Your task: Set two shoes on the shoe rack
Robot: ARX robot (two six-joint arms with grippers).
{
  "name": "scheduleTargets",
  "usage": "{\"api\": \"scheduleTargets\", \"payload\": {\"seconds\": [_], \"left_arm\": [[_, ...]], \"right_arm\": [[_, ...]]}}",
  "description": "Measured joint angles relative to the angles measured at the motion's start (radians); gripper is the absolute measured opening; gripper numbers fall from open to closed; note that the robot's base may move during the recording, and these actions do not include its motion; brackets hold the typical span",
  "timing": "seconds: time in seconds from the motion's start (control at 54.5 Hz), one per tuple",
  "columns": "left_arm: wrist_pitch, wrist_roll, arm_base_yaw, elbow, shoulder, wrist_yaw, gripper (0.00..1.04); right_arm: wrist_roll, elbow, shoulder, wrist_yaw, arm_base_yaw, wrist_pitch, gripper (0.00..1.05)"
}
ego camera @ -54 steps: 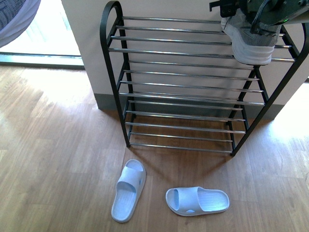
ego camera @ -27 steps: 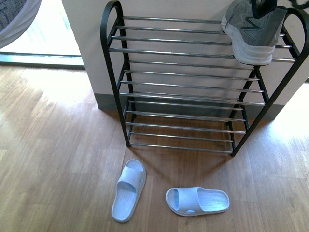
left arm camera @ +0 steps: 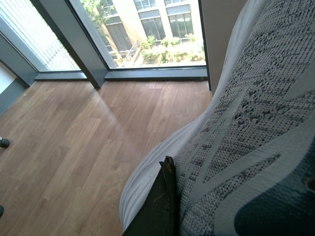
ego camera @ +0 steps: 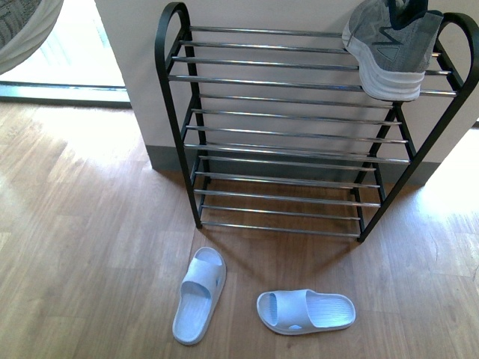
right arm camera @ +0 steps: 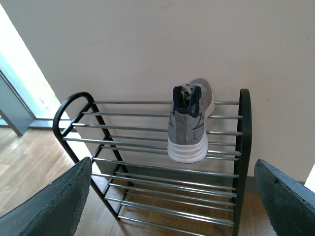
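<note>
One grey knit sneaker (ego camera: 393, 52) rests on the right end of the top tier of the shoe rack (ego camera: 292, 82), heel toward me and overhanging the front rod. In the right wrist view the same sneaker (right arm camera: 189, 120) and the rack (right arm camera: 147, 129) lie ahead of my right gripper (right arm camera: 170, 196), which is open, empty and well back from them. My left gripper (left arm camera: 173, 173) is shut on the second grey sneaker (left arm camera: 246, 137), one dark finger (left arm camera: 158, 209) pressed against its side. That shoe's edge (ego camera: 22, 22) shows at the top left of the front view. Two pale blue slides (ego camera: 200, 294) (ego camera: 307, 310) lie on the floor before the rack.
The rack stands against a white wall (ego camera: 135, 75) with a grey skirting. Its lower tiers (ego camera: 284, 179) hold nothing. Wooden floor (ego camera: 82, 239) spreads left and in front. A glass door or window (left arm camera: 123, 34) with a dark frame lies to the left.
My right arm, which was over the sneaker on the top tier, has drawn back out of the front view. The sneaker stays on the rack.
</note>
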Motion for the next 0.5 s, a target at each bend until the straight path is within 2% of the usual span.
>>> {"api": "scheduleTargets", "payload": {"seconds": [0.073,0.11,0.128,0.184,0.22,0.257,0.33,0.496], "left_arm": [[0.0,0.0,0.0,0.0,0.0,0.001,0.02],[0.0,0.0,0.0,0.0,0.0,0.001,0.02],[0.0,0.0,0.0,0.0,0.0,0.0,0.02],[0.0,0.0,0.0,0.0,0.0,0.0,0.02],[0.0,0.0,0.0,0.0,0.0,-0.003,0.02],[0.0,0.0,0.0,0.0,0.0,-0.002,0.02],[0.0,0.0,0.0,0.0,0.0,0.001,0.02],[0.0,0.0,0.0,0.0,0.0,-0.004,0.02]], "right_arm": [[0.0,-0.001,0.0,-0.006,-0.002,0.0,0.96],[-0.016,-0.009,-0.005,0.045,0.011,0.024,0.92],[-0.046,-0.021,-0.014,0.139,0.023,0.047,0.87],[-0.087,-0.056,-0.049,0.254,0.042,0.057,0.75],[-0.103,-0.077,-0.068,0.272,0.047,0.057,0.68],[-0.111,-0.1,-0.091,0.335,0.079,0.055,0.59],[-0.122,-0.134,-0.135,0.344,0.119,0.044,0.43],[-0.133,-0.18,-0.216,0.351,0.123,0.012,0.17]]}}
